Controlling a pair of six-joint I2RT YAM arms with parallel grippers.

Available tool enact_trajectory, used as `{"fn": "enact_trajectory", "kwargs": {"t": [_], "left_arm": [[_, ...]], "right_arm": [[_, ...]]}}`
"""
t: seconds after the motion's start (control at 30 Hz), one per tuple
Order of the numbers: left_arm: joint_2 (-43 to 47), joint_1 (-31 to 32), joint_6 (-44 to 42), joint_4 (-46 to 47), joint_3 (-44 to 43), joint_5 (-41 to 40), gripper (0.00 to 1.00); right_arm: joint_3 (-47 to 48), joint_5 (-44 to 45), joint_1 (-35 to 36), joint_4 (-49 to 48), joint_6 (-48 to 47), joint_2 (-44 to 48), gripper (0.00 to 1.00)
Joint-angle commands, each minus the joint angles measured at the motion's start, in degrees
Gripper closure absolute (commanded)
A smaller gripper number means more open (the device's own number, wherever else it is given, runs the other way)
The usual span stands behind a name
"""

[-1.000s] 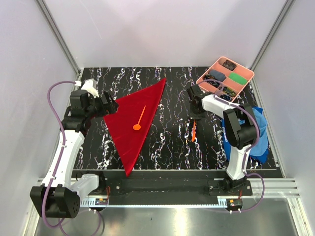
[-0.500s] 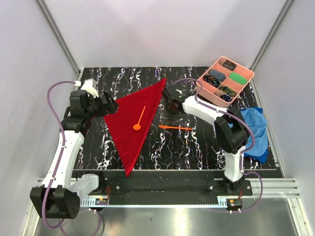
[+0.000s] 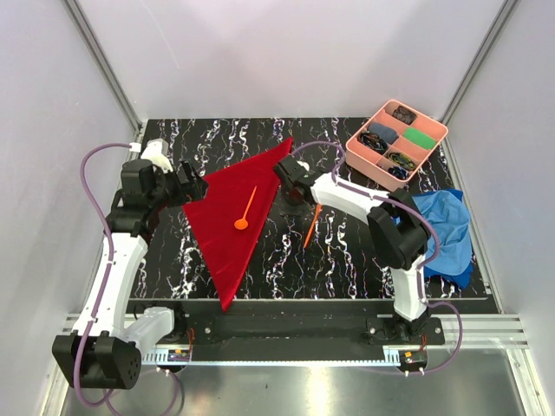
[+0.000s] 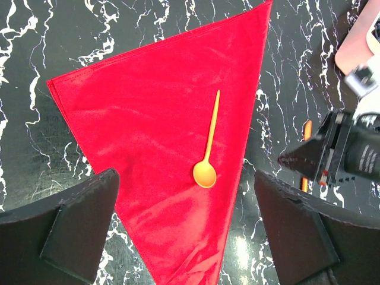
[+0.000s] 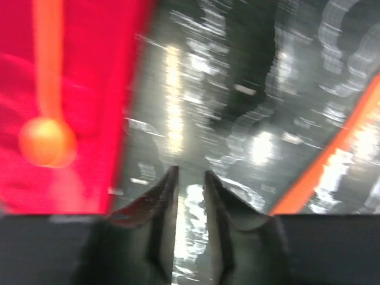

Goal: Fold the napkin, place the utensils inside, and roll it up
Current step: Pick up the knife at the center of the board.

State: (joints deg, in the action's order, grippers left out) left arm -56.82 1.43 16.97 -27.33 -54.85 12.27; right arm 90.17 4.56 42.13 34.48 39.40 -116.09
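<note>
The bright red soft cloth napkin lies folded as a flat triangle on the black marble-pattern table. 1 thin orange plastic spoon rests on the napkin. 1 other slim orange plastic utensil lies on the bare table just beside the napkin's right edge. The left gripper stands wide apart at the napkin's left corner and grasps nothing. The right gripper is above the table between napkin and utensil. Its 2 fingers show a narrow gap with nothing in it.

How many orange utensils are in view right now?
2. The spoon lies on the napkin; a second orange utensil lies on the table just beside the napkin. Others may be hidden.
</note>
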Motion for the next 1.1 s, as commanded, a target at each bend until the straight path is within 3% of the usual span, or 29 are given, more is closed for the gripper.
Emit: {"fn": "enact_trajectory", "kwargs": {"t": [0.0,0.27,0.47,0.63,0.73,0.8,1.07], "left_arm": [[0.9,0.2,0.2,2.5,-0.2,1.7,0.01],[1.1,0.2,0.3,2.5,0.3,1.5,0.01],[1.3,0.2,0.3,2.7,0.4,1.6,0.01],[1.3,0.2,0.3,2.7,0.4,1.6,0.01],[1.2,0.2,0.3,2.7,0.4,1.4,0.01],[1.2,0.2,0.3,2.8,0.4,1.5,0.01],[0.9,0.2,0.3,2.7,0.4,1.9,0.01]], "right_arm": [[-4.7,3.7,-2.2,4.4,-4.2,6.9,0.62],[-10.1,7.0,-2.8,7.6,-2.6,8.2,0.58],[-8.2,5.6,-3.3,7.8,-3.6,7.1,0.54],[-6.8,2.2,-3.3,7.5,-14.2,6.1,0.52],[-7.6,2.2,-3.4,7.6,-18.4,7.4,0.40],[-8.0,2.5,-3.5,8.1,-16.7,7.8,0.34],[-10.9,-1.2,-3.9,4.6,-4.5,4.6,0.36]]}}
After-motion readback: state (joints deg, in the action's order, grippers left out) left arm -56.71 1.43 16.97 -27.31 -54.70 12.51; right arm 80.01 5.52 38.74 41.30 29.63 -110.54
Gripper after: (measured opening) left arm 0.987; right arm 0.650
